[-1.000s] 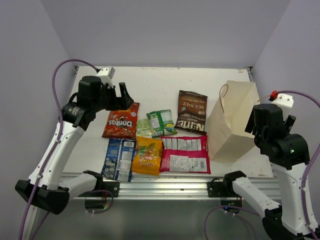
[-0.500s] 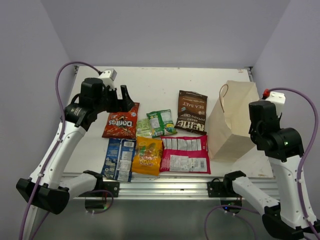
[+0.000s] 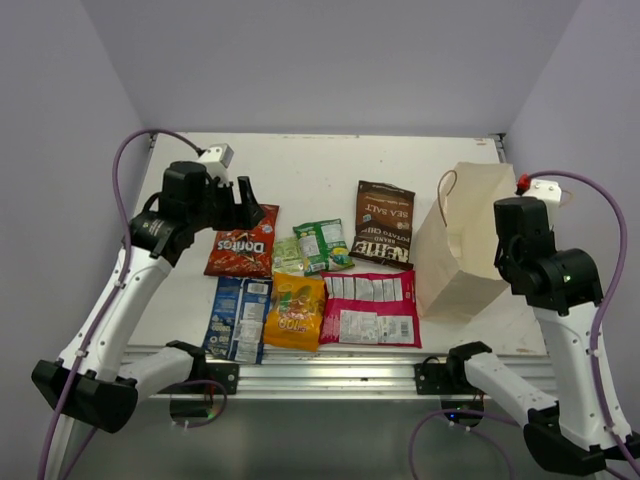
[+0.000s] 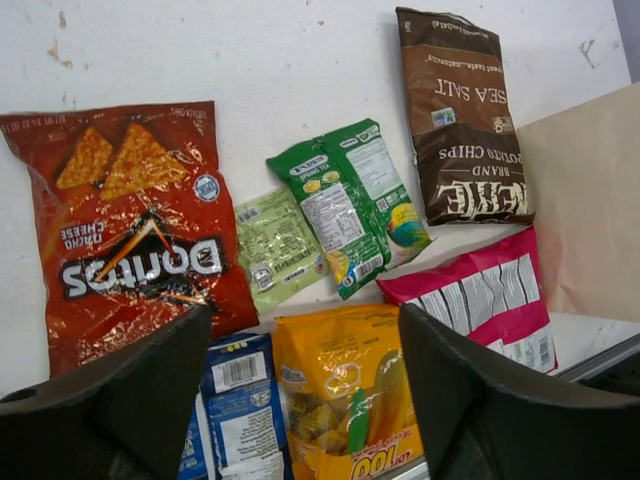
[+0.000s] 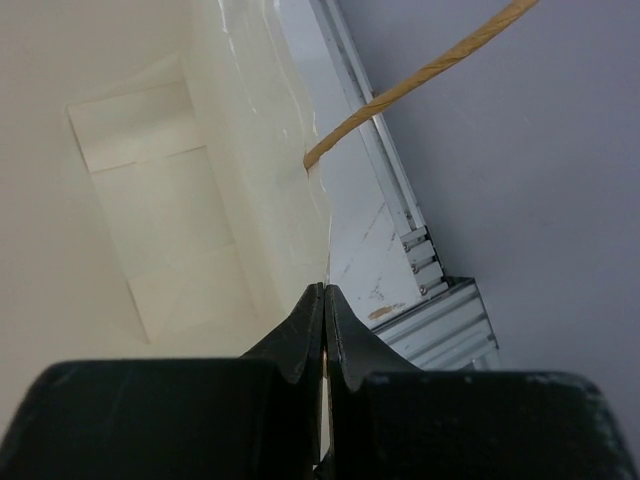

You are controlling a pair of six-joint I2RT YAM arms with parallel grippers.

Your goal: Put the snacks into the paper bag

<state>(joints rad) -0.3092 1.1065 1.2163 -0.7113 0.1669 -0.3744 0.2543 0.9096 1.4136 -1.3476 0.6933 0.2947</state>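
Note:
Seven snacks lie flat on the table: red Doritos (image 3: 241,243) (image 4: 130,230), brown sea-salt chips (image 3: 384,223) (image 4: 462,115), a green packet (image 3: 322,243), a small pale green one (image 3: 288,257), blue (image 3: 239,317), orange-yellow (image 3: 295,311) (image 4: 345,400) and magenta (image 3: 371,308). My left gripper (image 3: 245,198) (image 4: 305,330) hangs open above them, with nothing between its fingers. The tan paper bag (image 3: 462,245) (image 5: 170,220) stands upright at the right. My right gripper (image 3: 505,262) (image 5: 325,290) is shut on the bag's right rim, and the thin paper wall shows between its fingers.
The bag's loop handle (image 5: 420,75) arcs over the rim. Behind the bag runs the table's aluminium edge rail (image 5: 440,300), close to the side wall. A corner of the bag (image 4: 590,210) shows at the right of the left wrist view.
My right gripper has moved in to the bag's rim and shut on it. The left gripper has barely moved above the Doritos and stays open.

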